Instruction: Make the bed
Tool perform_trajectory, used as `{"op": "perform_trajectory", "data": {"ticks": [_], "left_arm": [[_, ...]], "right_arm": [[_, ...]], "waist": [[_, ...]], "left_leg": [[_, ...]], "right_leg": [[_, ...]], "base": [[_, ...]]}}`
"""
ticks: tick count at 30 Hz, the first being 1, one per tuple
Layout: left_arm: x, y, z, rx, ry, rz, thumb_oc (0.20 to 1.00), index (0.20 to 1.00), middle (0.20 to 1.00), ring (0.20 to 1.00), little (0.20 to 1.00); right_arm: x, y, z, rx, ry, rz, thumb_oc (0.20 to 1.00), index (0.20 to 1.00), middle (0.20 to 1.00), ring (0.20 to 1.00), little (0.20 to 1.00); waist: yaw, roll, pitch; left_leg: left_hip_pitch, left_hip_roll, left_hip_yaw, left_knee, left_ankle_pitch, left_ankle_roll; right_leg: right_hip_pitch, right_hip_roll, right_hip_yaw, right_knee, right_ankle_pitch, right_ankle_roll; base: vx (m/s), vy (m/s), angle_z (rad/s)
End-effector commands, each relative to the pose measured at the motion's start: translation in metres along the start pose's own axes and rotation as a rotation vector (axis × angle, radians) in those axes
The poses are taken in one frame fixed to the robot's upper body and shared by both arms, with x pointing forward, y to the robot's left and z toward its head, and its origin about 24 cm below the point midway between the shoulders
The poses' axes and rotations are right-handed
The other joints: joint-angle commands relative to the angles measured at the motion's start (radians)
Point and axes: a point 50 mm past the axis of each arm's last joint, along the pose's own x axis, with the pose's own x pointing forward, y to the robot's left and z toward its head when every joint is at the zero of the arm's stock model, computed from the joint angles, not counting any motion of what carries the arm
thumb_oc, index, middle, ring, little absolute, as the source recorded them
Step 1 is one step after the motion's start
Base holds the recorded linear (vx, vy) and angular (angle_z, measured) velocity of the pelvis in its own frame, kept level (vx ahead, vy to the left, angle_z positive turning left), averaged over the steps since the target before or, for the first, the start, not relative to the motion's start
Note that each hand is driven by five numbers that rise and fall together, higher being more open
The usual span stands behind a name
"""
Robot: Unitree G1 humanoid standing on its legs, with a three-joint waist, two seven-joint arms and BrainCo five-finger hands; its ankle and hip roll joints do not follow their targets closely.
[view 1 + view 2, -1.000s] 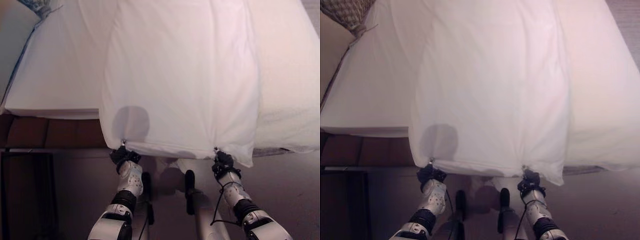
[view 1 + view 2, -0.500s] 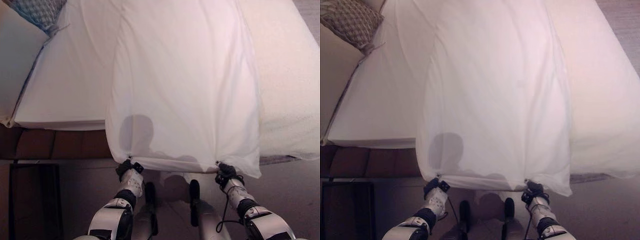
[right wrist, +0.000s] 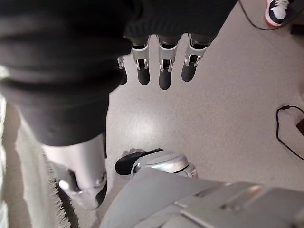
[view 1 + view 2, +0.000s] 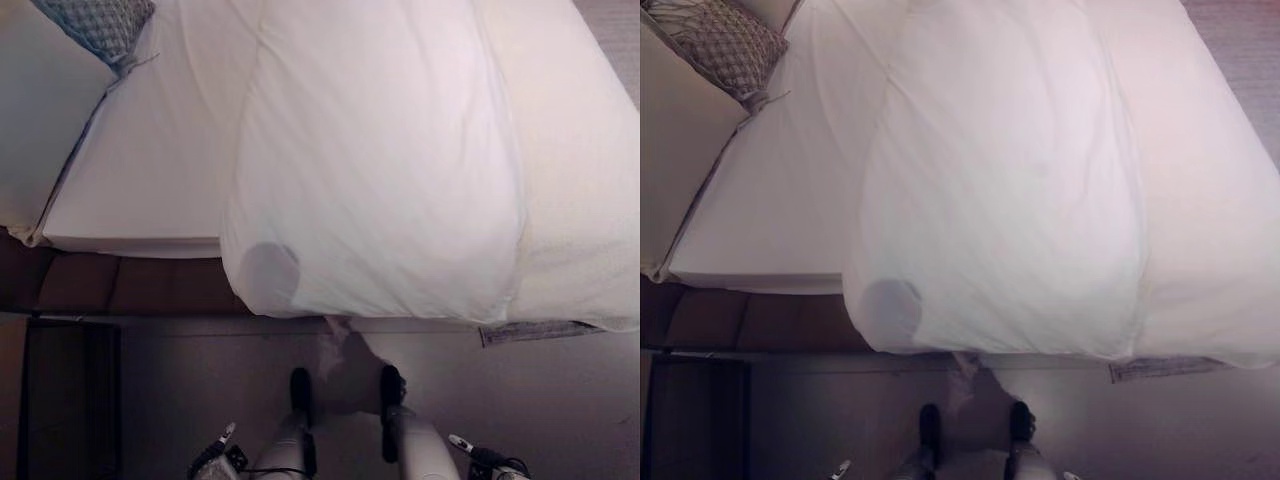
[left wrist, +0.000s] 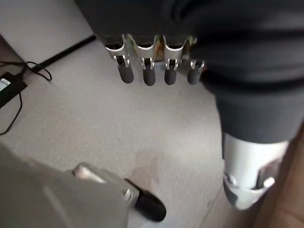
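Fingers of the left hand and the right hand hang straight and loose over the grey floor, holding nothing. White duvet lies spread on the bed, its near edge draped over the long side; a patterned cushion sits at the far left corner.

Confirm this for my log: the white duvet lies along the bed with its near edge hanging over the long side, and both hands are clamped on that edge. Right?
Not quite. The duvet does lie along the bed, its near edge over the long side, but neither hand grips it. Each wrist view shows the left hand and right hand empty, fingers straight, over the floor.
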Motion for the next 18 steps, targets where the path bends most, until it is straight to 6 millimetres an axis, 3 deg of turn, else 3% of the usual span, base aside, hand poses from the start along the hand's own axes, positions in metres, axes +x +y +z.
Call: {"op": "perform_trajectory", "data": {"ticks": [1, 2, 4, 5, 7, 8, 9, 10, 12, 13, 15, 16, 18], "left_arm": [[-0.005, -0.014, 0.018, 0.206, -0.21, -0.059, 1.0, 1.0, 1.0, 1.0, 1.0], [-0.005, -0.014, 0.018, 0.206, -0.21, -0.059, 1.0, 1.0, 1.0, 1.0, 1.0], [-0.019, -0.025, 0.045, 0.469, -0.514, -0.223, 1.0, 1.0, 1.0, 1.0, 1.0], [-0.019, -0.025, 0.045, 0.47, -0.514, -0.222, 1.0, 1.0, 1.0, 1.0, 1.0], [-0.036, -0.035, 0.069, 0.534, -0.654, -0.453, 1.0, 1.0, 1.0, 1.0, 1.0], [-0.036, -0.035, 0.069, 0.534, -0.653, -0.453, 1.0, 1.0, 1.0, 1.0, 1.0], [-0.049, -0.044, 0.086, 0.596, -0.739, -0.594, 1.0, 1.0, 1.0, 1.0, 1.0], [-0.049, -0.044, 0.086, 0.596, -0.739, -0.594, 1.0, 1.0, 1.0, 1.0, 1.0], [-0.073, -0.066, 0.108, 0.624, -0.845, -0.797, 1.0, 1.0, 1.0, 1.0, 1.0], [-0.073, -0.066, 0.108, 0.624, -0.845, -0.797, 1.0, 1.0, 1.0, 1.0, 1.0], [-0.092, -0.08, 0.121, 0.655, -0.898, -0.941, 1.0, 1.0, 1.0, 1.0, 1.0], [-0.116, -0.098, 0.134, 0.724, -0.984, -1.046, 1.0, 1.0, 1.0, 1.0, 1.0], [-0.134, -0.115, 0.144, 0.742, -1.005, -1.147, 1.0, 1.0, 1.0, 1.0, 1.0]], "right_arm": [[-0.001, 0.005, 0.0, -0.085, -0.069, 0.032, 1.0, 1.0, 1.0, 1.0, 1.0], [-0.001, 0.005, -0.001, -0.085, -0.068, 0.032, 1.0, 1.0, 1.0, 1.0, 1.0], [-0.007, 0.024, 0.02, -0.129, -0.231, 0.131, 1.0, 1.0, 1.0, 1.0, 1.0], [-0.007, 0.024, 0.02, -0.129, -0.231, 0.131, 1.0, 1.0, 1.0, 1.0, 1.0], [-0.02, 0.039, 0.056, -0.136, -0.427, 0.252, 1.0, 1.0, 1.0, 1.0, 1.0], [-0.02, 0.039, 0.056, -0.136, -0.426, 0.252, 1.0, 1.0, 1.0, 1.0, 1.0], [-0.033, 0.049, 0.078, -0.177, -0.542, 0.358, 1.0, 1.0, 1.0, 1.0, 1.0], [-0.033, 0.049, 0.078, -0.177, -0.542, 0.358, 1.0, 1.0, 1.0, 1.0, 1.0], [-0.055, 0.068, 0.11, -0.214, -0.703, 0.493, 1.0, 1.0, 1.0, 1.0, 1.0], [-0.055, 0.068, 0.11, -0.214, -0.703, 0.493, 1.0, 1.0, 1.0, 1.0, 1.0], [-0.07, 0.078, 0.127, -0.243, -0.778, 0.586, 1.0, 1.0, 1.0, 1.0, 1.0], [-0.083, 0.092, 0.147, -0.305, -0.844, 0.658, 1.0, 1.0, 1.0, 1.0, 1.0], [-0.096, 0.108, 0.166, -0.306, -0.885, 0.736, 1.0, 1.0, 1.0, 1.0, 1.0]], "waist": [[0.005, -0.026, -0.016], [0.005, -0.026, -0.017], [0.008, -0.029, -0.005], [0.008, -0.029, -0.007], [0.005, -0.025, -0.002], [0.005, -0.025, -0.001], [-0.002, -0.026, -0.001], [-0.002, -0.026, -0.001], [-0.01, -0.03, -0.003], [-0.01, -0.031, -0.003], [-0.012, -0.032, 0.002], [-0.013, -0.031, 0.013], [-0.015, -0.03, 0.027]], "left_leg": [[-0.025, 0.025, 0.006, 0.021, 0.002, -0.041], [-0.025, 0.025, 0.006, 0.021, 0.002, -0.041], [-0.025, 0.027, 0.001, 0.025, 0.003, -0.043], [-0.027, 0.027, 0.001, 0.025, 0.003, -0.043], [-0.027, 0.029, 0.002, 0.026, 0.002, -0.045], [-0.026, 0.029, 0.001, 0.026, 0.002, -0.045], [-0.026, 0.029, 0.004, 0.026, 0.002, -0.046], [-0.026, 0.029, 0.004, 0.026, 0.001, -0.046], [-0.037, 0.031, 0.01, 0.036, -0.004, -0.047], [-0.037, 0.031, 0.01, 0.037, -0.005, -0.047], [-0.05, 0.03, 0.014, 0.05, -0.008, -0.047], [-0.068, 0.028, 0.014, 0.071, -0.013, -0.047], [-0.096, 0.028, 0.013, 0.096, -0.017, -0.046]], "right_leg": [[0.02, -0.091, 0.037, -0.083, 0.085, 0.101], [0.02, -0.091, 0.036, -0.083, 0.084, 0.101], [0.022, -0.088, 0.035, -0.076, 0.079, 0.105], [0.019, -0.088, 0.035, -0.077, 0.079, 0.105], [0.018, -0.087, 0.032, -0.071, 0.073, 0.108], [0.019, -0.087, 0.032, -0.071, 0.073, 0.108], [0.015, -0.085, 0.035, -0.066, 0.07, 0.109], [0.015, -0.085, 0.035, -0.066, 0.07, 0.109], [-0.008, -0.079, 0.046, -0.047, 0.062, 0.109], [-0.009, -0.079, 0.046, -0.047, 0.062, 0.109], [-0.03, -0.076, 0.055, -0.031, 0.058, 0.106], [-0.051, -0.075, 0.06, -0.012, 0.054, 0.104], [-0.077, -0.074, 0.064, 0.008, 0.052, 0.102]], "base": [[0.0, 0.0, 0.0], [-0.01, -0.033, 0.02], [-0.01, -0.015, 0.02], [0.0, -0.012, 0.05], [0.0, -0.003, 0.04], [0.0, 0.0, 0.0], [0.0, 0.0, 0.0], [0.0, 0.0, 0.0], [0.0, 0.0, 0.0], [-0.03, 0.006, -0.01], [-0.06, 0.007, -0.03], [-0.1, 0.005, -0.03], [-0.12, 0.001, -0.03]]}}
